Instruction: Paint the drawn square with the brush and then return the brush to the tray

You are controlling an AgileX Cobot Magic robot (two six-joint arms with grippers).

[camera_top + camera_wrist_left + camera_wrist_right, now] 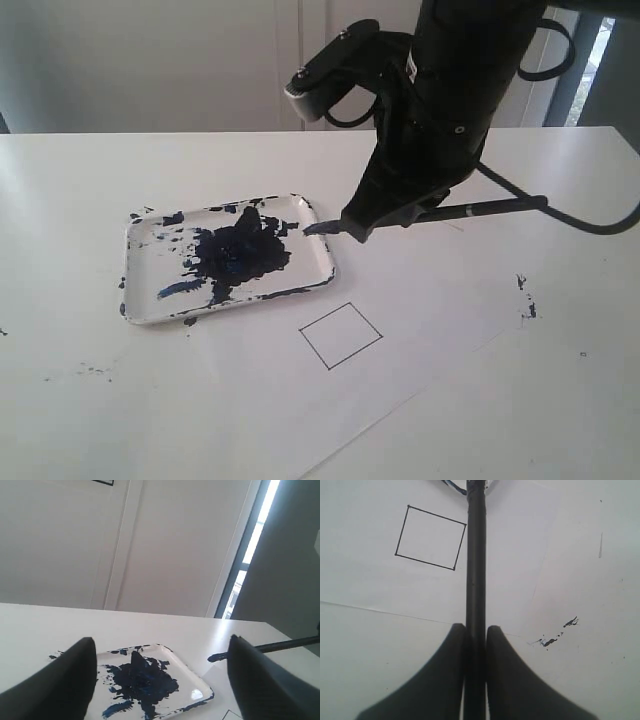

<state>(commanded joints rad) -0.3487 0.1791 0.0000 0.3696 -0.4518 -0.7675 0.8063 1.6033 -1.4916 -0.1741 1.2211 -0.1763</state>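
Right gripper (pixel 476 630): closed on the brush (pixel 480 209), jaws pressed against either side of the black shaft. The shaft runs straight out ahead of the fingers, roughly level above the table (pixel 80 200); its rear end projects behind the gripper. The paint-dark tip lies ahead of the gripper, at the rim of the tray (pixel 160 265); contact with the rim cannot be confirmed.

The tray sits ahead of the right gripper, beyond the brush tip. It is white, with a heavy dark blue pool at its centre and smears toward its edges.

The drawn square (pixel 341 335) lies below the gripper and to one side of the brush shaft, on a white sheet (pixel 250 400). Outline black, interior white, no paint inside.

Small dark specks (pixel 527 305) mark the table on the other side of the shaft from the square.

Left gripper (pixel 160 640): jaws wide apart, nothing between them, raised above the table and facing the tray.
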